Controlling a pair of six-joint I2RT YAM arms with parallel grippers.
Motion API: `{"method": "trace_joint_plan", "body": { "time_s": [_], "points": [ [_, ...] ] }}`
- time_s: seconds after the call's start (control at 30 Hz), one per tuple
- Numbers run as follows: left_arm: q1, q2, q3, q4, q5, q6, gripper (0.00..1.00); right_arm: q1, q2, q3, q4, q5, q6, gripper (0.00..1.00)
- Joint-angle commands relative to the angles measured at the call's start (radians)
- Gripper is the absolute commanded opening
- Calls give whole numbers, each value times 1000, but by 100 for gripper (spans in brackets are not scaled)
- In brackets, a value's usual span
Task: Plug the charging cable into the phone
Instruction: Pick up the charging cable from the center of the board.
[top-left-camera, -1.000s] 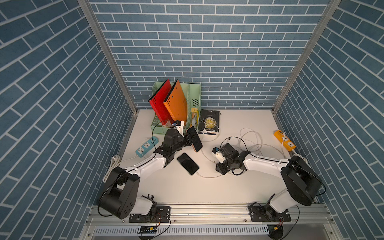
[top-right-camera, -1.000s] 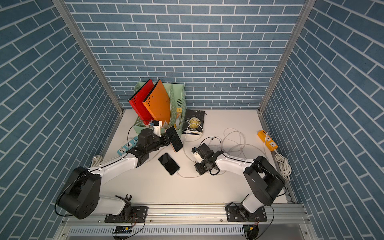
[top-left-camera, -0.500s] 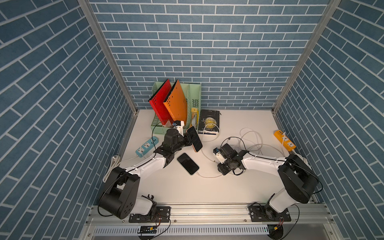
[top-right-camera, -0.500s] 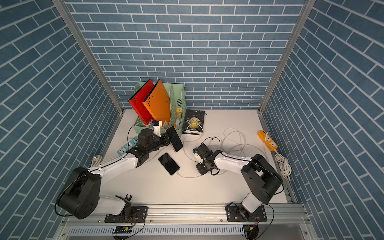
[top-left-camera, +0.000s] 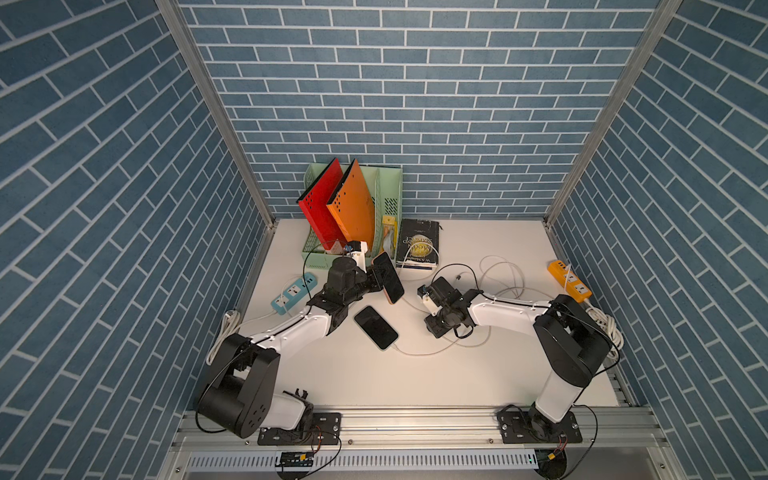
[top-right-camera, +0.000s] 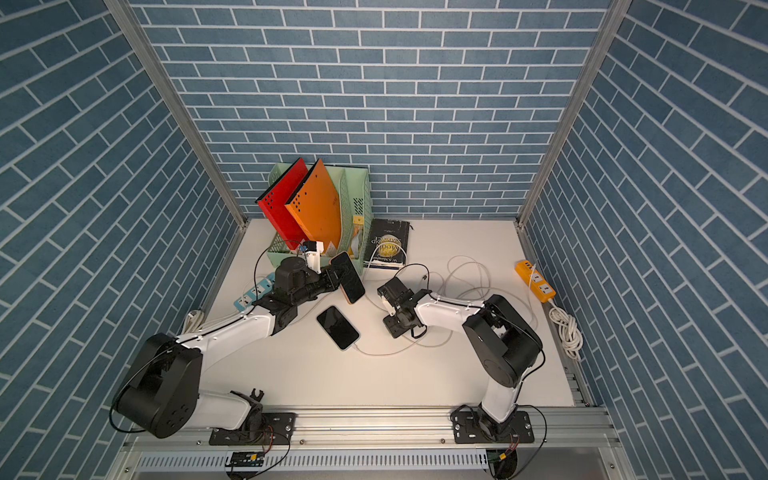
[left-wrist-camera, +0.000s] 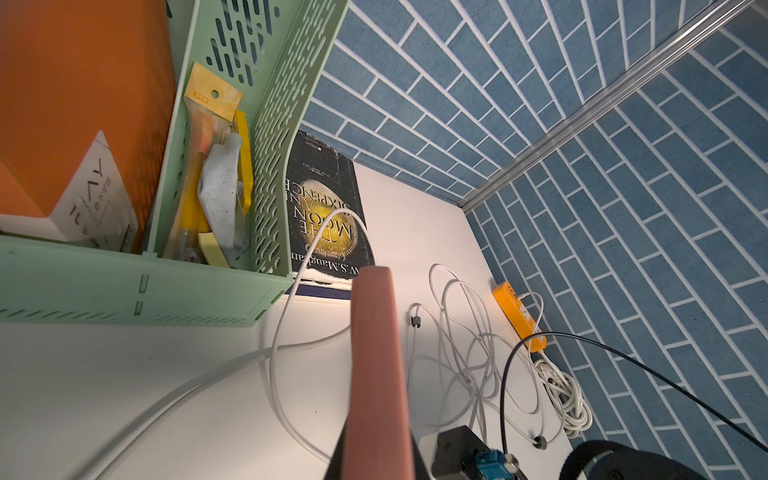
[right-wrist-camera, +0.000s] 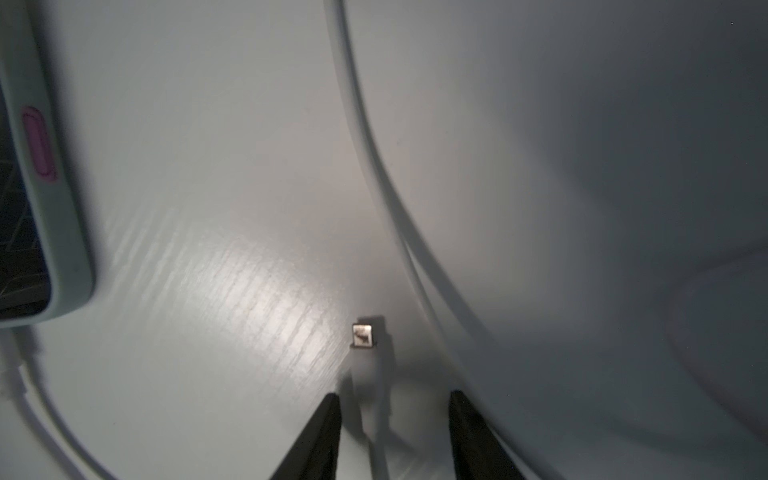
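I see my left arm (top-left-camera: 291, 332) and right arm (top-left-camera: 507, 316): white link shells, round black joints, thin black cables (top-left-camera: 305, 266), bolted black baseplates (top-left-camera: 513, 430).

The table (right-wrist-camera: 257, 291) is smooth and white, with a faint grain and a soft sheen. The cable plug (right-wrist-camera: 363, 336) ends in shiny metal. The pink-cased phone (left-wrist-camera: 374, 374) looks matt and rubbery; the flat phone (top-left-camera: 376, 327) has glossy black glass. The file rack (left-wrist-camera: 282, 124) is perforated green plastic.

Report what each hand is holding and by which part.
Left hand grips the pink-cased phone by one long edge, up off the table. Right hand holds nothing: its fingers stand open astride the charging cable behind its plug.
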Motion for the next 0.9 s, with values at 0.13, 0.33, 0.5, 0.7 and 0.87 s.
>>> {"method": "trace_joint_plan", "body": {
  "time_s": [0.13, 0.33, 0.5, 0.7, 0.87],
  "points": [
    [13, -9, -1, 57, 22, 15, 0, 4, 68, 43, -89, 10, -16, 40],
    [15, -3, 1, 58, 26, 15, 0, 4, 79, 40, -111, -21, -17, 36],
    [16, 4, 4, 58, 31, 14, 0, 4, 101, 35, -117, -46, -13, 31],
    [18, 4, 4, 58, 33, 15, 0, 4, 126, 30, -122, -62, -15, 22],
    [20, 2, -1, 58, 36, 15, 0, 4, 135, 35, -118, -66, -14, 11]
  ]
}}
